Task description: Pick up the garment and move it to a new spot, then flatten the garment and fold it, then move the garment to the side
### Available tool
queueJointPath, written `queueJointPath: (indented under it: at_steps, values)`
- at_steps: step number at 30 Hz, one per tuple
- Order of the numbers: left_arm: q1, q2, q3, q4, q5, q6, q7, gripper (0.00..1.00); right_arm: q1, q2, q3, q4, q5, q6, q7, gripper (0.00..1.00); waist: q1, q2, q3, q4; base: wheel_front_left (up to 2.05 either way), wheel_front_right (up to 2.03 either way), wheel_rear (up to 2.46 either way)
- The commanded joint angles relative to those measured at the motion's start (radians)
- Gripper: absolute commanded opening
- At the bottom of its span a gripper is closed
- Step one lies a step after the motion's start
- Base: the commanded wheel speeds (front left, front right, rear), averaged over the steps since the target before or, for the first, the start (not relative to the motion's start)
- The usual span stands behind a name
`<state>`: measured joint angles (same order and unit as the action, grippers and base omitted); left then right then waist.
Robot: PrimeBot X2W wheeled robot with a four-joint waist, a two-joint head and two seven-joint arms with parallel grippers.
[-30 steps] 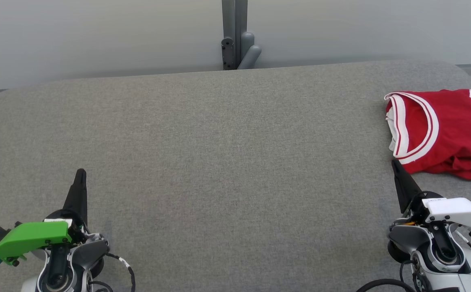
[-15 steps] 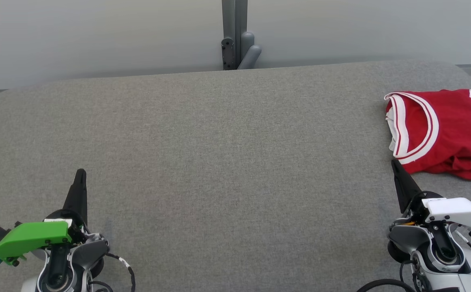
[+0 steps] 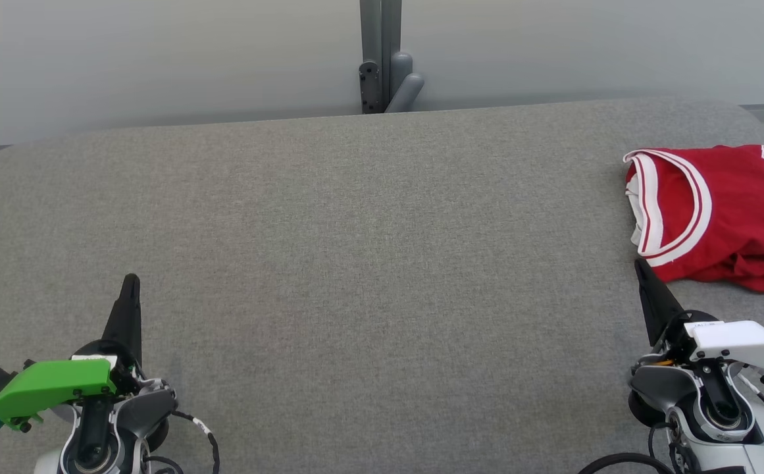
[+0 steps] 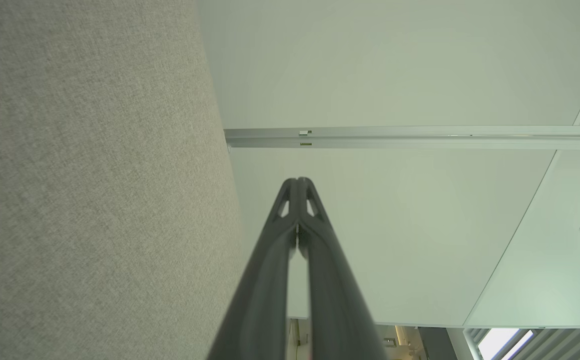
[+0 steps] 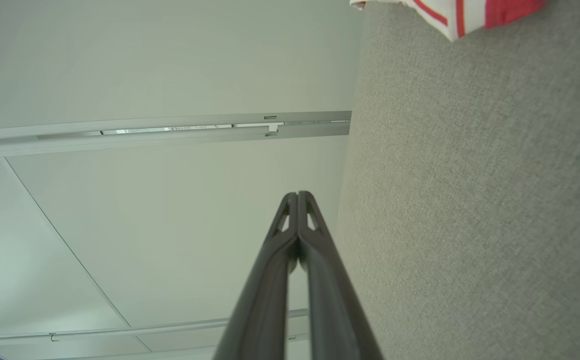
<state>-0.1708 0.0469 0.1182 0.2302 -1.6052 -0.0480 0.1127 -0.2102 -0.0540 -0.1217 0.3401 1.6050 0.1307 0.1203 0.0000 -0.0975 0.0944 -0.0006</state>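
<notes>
The garment [image 3: 730, 217] is a red basketball jersey with white and navy trim, lying folded at the table's right edge and cut off by the head view's border; its trimmed corner [image 5: 462, 15] shows at the top of the right wrist view. My right gripper [image 3: 639, 264] rests shut at the lower right, its tip just below the jersey's near edge, holding nothing. In its wrist view the fingertips [image 5: 297, 196] are pressed together. At the lower left my left gripper [image 3: 131, 279] is shut too and empty, fingers touching [image 4: 297, 181].
The grey fabric table [image 3: 355, 263] spreads wide between both arms. Behind its far edge stands a pale wall with a grey post and bracket [image 3: 385, 66].
</notes>
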Motion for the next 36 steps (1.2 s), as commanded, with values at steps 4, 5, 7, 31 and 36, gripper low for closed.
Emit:
queueJointPath:
  at_steps: [4, 5, 7, 31, 36]
  values:
    - [-0.011, 0.006, 0.001, -0.002, 0.001, 0.001, -0.001, 0.00, -0.002, -0.008, 0.001, 0.002, 0.006, 0.000, -0.004, 0.00, 0.0000, 0.0000, 0.000, 0.000, 0.00, 0.00, 0.00]
    - [-0.011, 0.006, 0.001, -0.002, 0.001, 0.001, -0.001, 0.00, -0.002, -0.008, 0.001, 0.002, 0.006, 0.000, -0.005, 0.00, 0.0000, 0.0000, 0.000, 0.000, 0.00, 0.00, 0.00]
    - [-0.011, 0.006, 0.001, -0.002, 0.001, 0.001, -0.001, 0.00, -0.002, -0.008, 0.001, 0.002, 0.007, 0.000, -0.005, 0.00, 0.0000, 0.0000, 0.000, 0.000, 0.00, 0.00, 0.00]
    - [-0.011, 0.006, 0.001, -0.002, 0.001, 0.001, -0.001, 0.00, -0.001, -0.011, 0.006, 0.001, 0.012, 0.000, -0.007, 0.00, 0.0000, 0.0000, 0.000, 0.000, 0.00, 0.00, 0.00]
    - [-0.011, 0.006, 0.001, -0.002, 0.001, 0.001, -0.001, 0.00, -0.001, -0.011, 0.007, 0.001, 0.013, 0.000, -0.007, 0.00, 0.0000, 0.0000, 0.000, 0.000, 0.00, 0.00, 0.00]
